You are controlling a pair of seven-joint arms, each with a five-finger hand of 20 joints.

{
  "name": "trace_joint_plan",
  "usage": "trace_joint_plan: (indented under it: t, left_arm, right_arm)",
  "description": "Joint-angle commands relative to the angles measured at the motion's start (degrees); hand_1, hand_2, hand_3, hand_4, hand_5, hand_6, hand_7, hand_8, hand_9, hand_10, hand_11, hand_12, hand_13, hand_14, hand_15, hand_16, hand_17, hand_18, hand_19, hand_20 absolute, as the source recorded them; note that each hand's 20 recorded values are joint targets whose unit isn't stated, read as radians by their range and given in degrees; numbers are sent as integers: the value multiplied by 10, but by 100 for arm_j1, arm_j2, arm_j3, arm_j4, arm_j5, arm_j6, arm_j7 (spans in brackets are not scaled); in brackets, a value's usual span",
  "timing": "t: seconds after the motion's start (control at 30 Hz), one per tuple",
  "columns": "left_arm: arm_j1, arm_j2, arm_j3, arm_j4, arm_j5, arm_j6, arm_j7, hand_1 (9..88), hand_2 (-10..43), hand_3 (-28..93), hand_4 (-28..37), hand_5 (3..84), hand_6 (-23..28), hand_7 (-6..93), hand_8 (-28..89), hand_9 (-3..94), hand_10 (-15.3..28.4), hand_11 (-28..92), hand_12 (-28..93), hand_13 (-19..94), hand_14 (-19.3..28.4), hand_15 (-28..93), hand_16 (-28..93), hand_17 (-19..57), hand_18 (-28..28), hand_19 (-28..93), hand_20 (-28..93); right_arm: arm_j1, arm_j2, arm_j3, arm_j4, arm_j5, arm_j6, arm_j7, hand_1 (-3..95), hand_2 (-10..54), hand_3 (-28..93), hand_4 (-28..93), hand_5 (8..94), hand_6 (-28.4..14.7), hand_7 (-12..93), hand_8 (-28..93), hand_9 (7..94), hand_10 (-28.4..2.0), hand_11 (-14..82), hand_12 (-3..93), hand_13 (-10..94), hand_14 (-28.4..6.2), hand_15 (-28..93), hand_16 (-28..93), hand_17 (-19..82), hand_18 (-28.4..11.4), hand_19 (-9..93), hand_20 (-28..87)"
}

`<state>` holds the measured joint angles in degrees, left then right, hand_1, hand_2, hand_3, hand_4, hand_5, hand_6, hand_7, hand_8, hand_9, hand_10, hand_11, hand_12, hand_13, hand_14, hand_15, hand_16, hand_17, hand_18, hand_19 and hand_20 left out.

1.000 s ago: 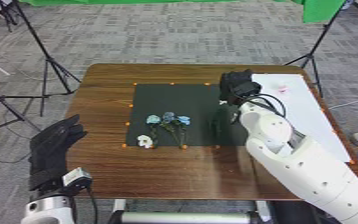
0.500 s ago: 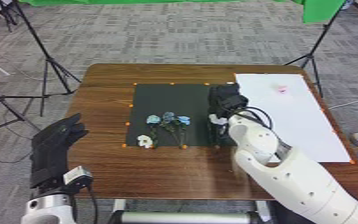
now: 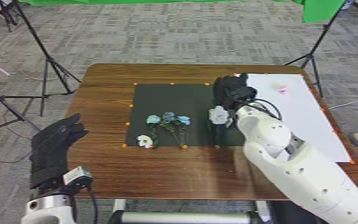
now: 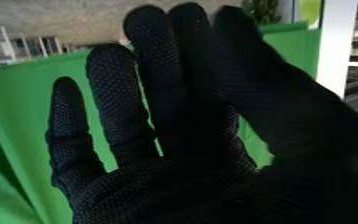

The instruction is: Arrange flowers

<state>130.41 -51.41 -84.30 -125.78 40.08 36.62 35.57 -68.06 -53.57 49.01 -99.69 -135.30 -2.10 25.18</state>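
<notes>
In the head view my right hand (image 3: 231, 90) is over the right edge of the black mat (image 3: 189, 95), its fingers straight. A white flower (image 3: 218, 115) shows beside its wrist; I cannot tell whether they touch. Several blue flowers (image 3: 168, 117) with stems lie on the mat's lower left part, near a small white flower (image 3: 145, 141). A pink flower (image 3: 282, 89) is on the white sheet (image 3: 304, 115). My left hand (image 3: 55, 145) is held closed off the table's left edge. In the right wrist view my right hand (image 4: 162, 95) has extended fingers and holds nothing.
The brown wooden table (image 3: 149, 172) surrounds mat and sheet, with small orange markers along their edges. Black tripod stands (image 3: 49, 55) rise behind the table at left and right. Green cloth (image 4: 33, 115) fills the background behind the right hand.
My right hand went toward the near left, then back away and slightly right. More of the white flower beside its wrist is uncovered. The left hand has stayed still.
</notes>
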Motion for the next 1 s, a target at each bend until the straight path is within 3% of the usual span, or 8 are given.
trace_joint_plan:
  t: [0.03,0.17,0.23,0.27,0.33,0.5,0.97,1.0]
  left_arm:
    - [116,43,61,-29,-97,78,105,291,49,830,-145,532,171,196,-99,426,248,515,132,333,284,844,-231,-40,241,549,459]
    - [97,23,73,-32,-50,77,81,291,51,828,-146,531,170,196,-98,426,248,515,132,333,284,843,-231,-41,241,549,459]
    - [57,-49,62,-21,30,34,13,291,50,829,-145,531,170,196,-99,426,248,515,132,334,284,843,-231,-41,241,549,459]
    - [49,-18,87,-16,-18,41,53,291,50,829,-145,531,170,197,-99,426,248,515,132,333,284,843,-231,-41,241,549,459]
    - [38,-42,88,-19,23,31,16,290,50,829,-145,532,171,196,-99,426,248,515,132,333,284,843,-231,-41,241,549,459]
    - [30,73,167,-26,-99,96,128,291,50,829,-147,532,171,196,-99,426,248,515,132,333,284,843,-231,-41,240,549,459]
    - [-3,-25,80,-31,47,0,-10,291,50,829,-146,532,170,197,-99,425,248,515,132,333,284,843,-231,-41,240,548,459]
    - [-14,16,102,-32,-5,16,26,291,50,829,-146,532,170,197,-99,425,248,516,132,333,284,843,-231,-41,240,548,459]
  right_arm:
    - [480,646,432,325,31,-545,-35,344,-88,880,-274,612,-39,244,-142,597,-175,379,208,416,-205,765,228,12,-271,650,287]
    - [814,589,519,977,-155,-1286,-21,323,-81,884,-271,554,-50,213,-133,538,-194,318,192,343,-225,750,210,-2,-270,637,287]
    - [921,553,582,1222,-145,-1542,-24,320,-81,886,-271,535,-54,205,-130,516,-200,302,189,316,-237,747,204,-7,-269,635,288]
    - [920,487,680,1316,-227,-1663,-61,319,-81,887,-271,528,-56,202,-130,505,-203,293,188,305,-239,748,200,-11,-268,633,288]
    - [985,533,646,1411,-189,-1781,-35,318,-82,888,-272,512,-56,199,-129,489,-207,279,186,289,-243,746,195,-14,-269,631,290]
    - [1041,537,738,1638,-285,-1953,-49,310,-88,903,-278,476,-57,198,-132,454,-208,254,182,252,-253,745,178,-26,-271,631,296]
    - [1413,67,1003,2506,-526,-2442,-284,319,-95,908,-282,433,-49,183,-133,425,-200,186,170,224,-261,736,165,-37,-271,622,302]
    - [1342,63,1039,2448,-503,-2469,-263,319,-95,908,-282,432,-49,180,-133,425,-200,184,170,222,-262,736,165,-38,-272,621,302]
